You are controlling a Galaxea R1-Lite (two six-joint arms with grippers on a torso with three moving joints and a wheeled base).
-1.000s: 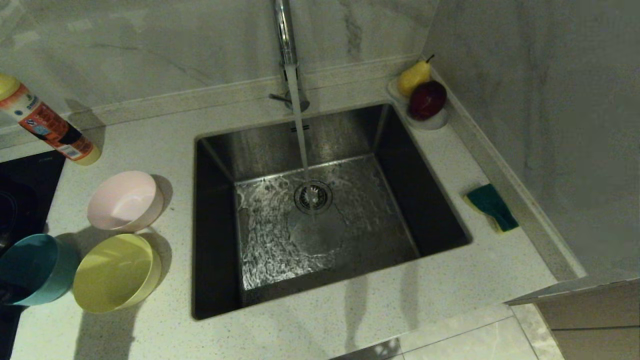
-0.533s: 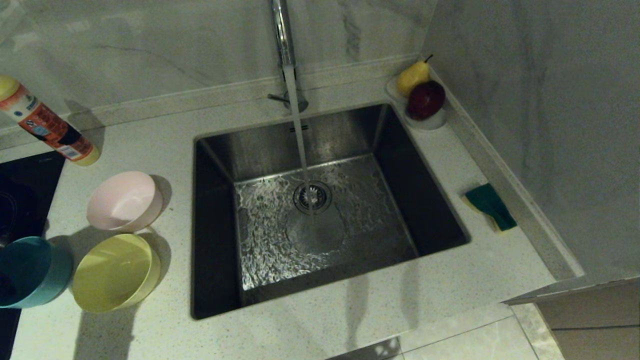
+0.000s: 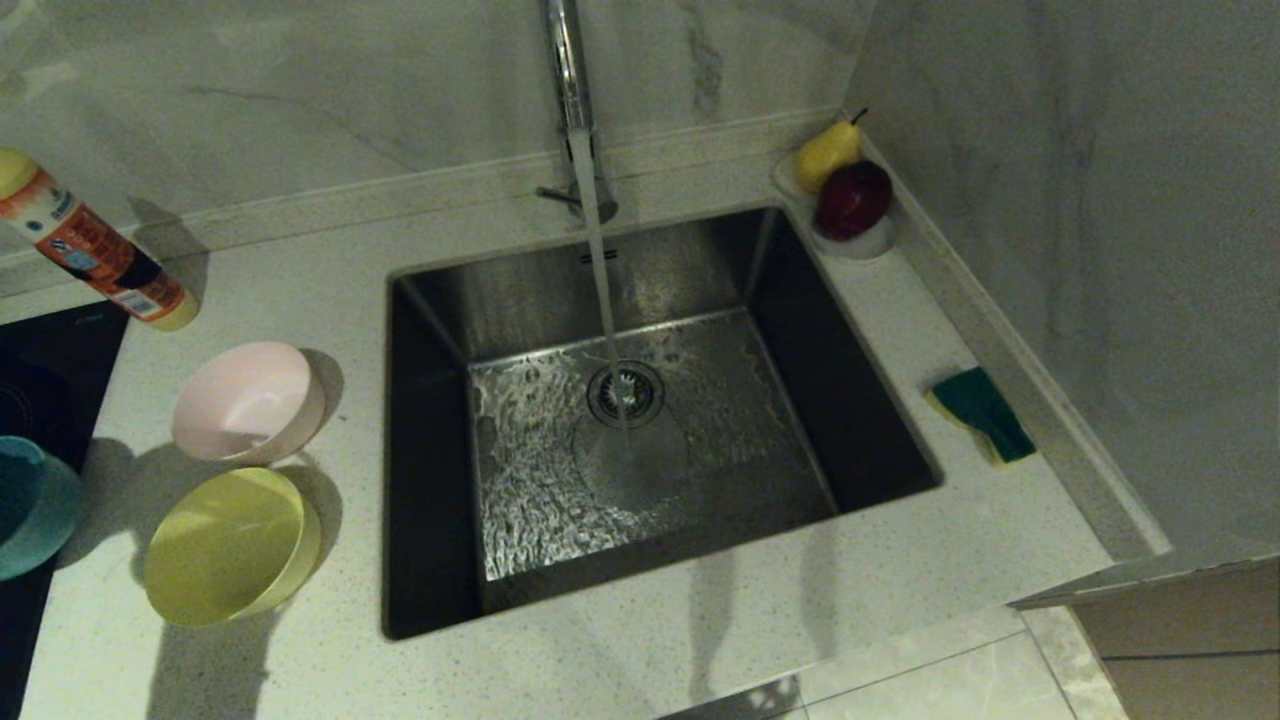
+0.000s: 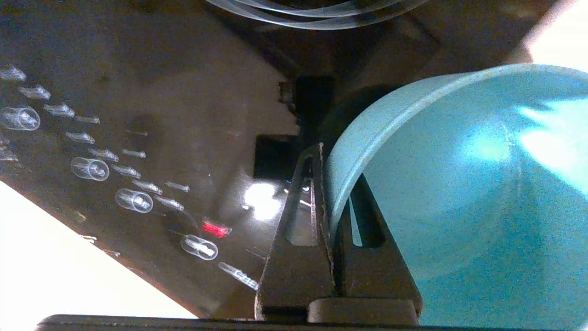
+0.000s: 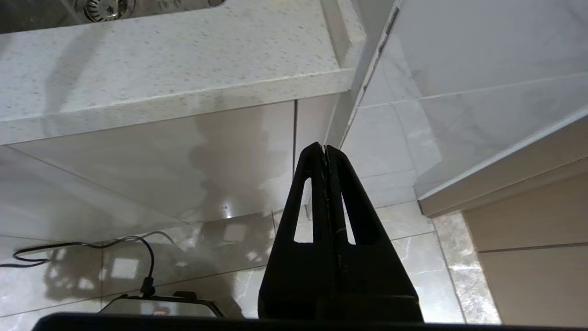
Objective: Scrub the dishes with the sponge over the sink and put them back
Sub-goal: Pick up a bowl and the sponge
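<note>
My left gripper (image 4: 332, 184) is shut on the rim of the light blue bowl (image 4: 459, 193), one finger outside the wall and one inside, above the black cooktop (image 4: 161, 92). In the head view only part of that blue bowl (image 3: 30, 520) shows at the left edge; the gripper itself is out of that view. The pink bowl (image 3: 245, 400) and the yellow bowl (image 3: 228, 545) rest on the counter left of the steel sink (image 3: 440, 300). The sponge (image 3: 980, 412) lies green side up on the counter right of the sink. My right gripper (image 5: 325, 148) hangs shut and empty in front of the counter edge.
Water runs from the tap (image 3: 572, 90) onto the drain strainer (image 3: 625, 392). A tilted orange-labelled bottle (image 3: 95, 255) stands at the back left. A white dish (image 3: 870, 243) with a pear and a red fruit sits in the back right corner against the wall.
The blue bowl has moved left in the head view, from beside the yellow bowl to the frame's edge. The other bowls and the sponge have stayed put.
</note>
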